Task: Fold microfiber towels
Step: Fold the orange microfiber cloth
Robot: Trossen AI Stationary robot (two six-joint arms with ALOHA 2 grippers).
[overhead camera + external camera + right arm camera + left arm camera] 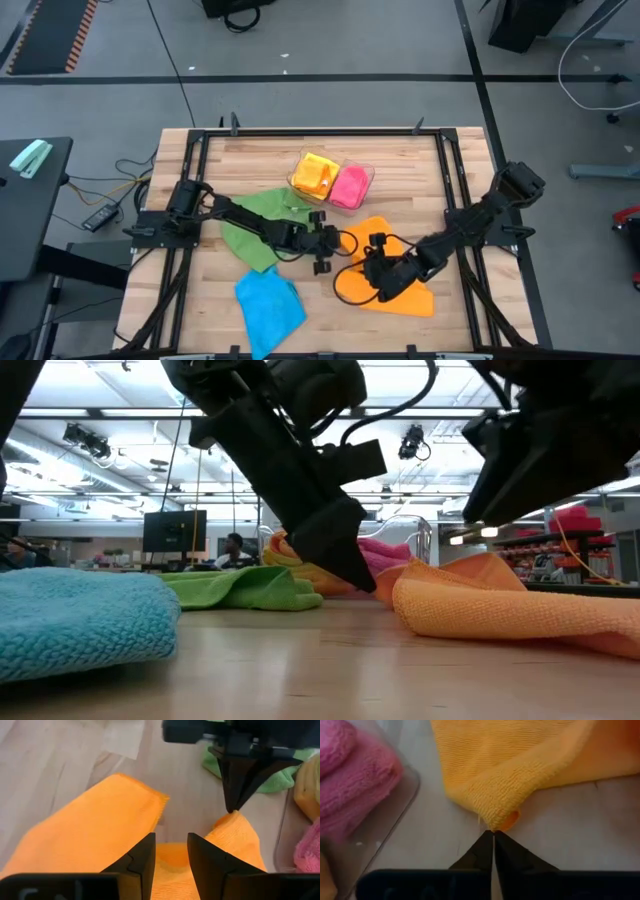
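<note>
High view: orange towel [392, 283] lies on the wooden worktop [400, 165], just short of the clear tray [366, 176] that holds the yellow towel [315, 174] and pink towel [349, 187]. Green towel [258, 222] lies beside the orange towel, under the left arm; blue towel [269, 306] touches the green one, nearer the front edge. Left gripper [325, 243] sits at the orange towel's tray-side corner; right gripper [381, 268] sits over its middle.

Low view: orange towel bunched, one edge raised off the worktop.

Left wrist view: jaws pressed together on the tip of the orange towel's corner.

Right wrist view: jaws partly spread, low over the orange towel; whether they pinch cloth, cannot tell.

Risk: the corner pinch is shallow; a pull may slip it free, or drag the towel against the tray.

Writing: none legible.
</note>
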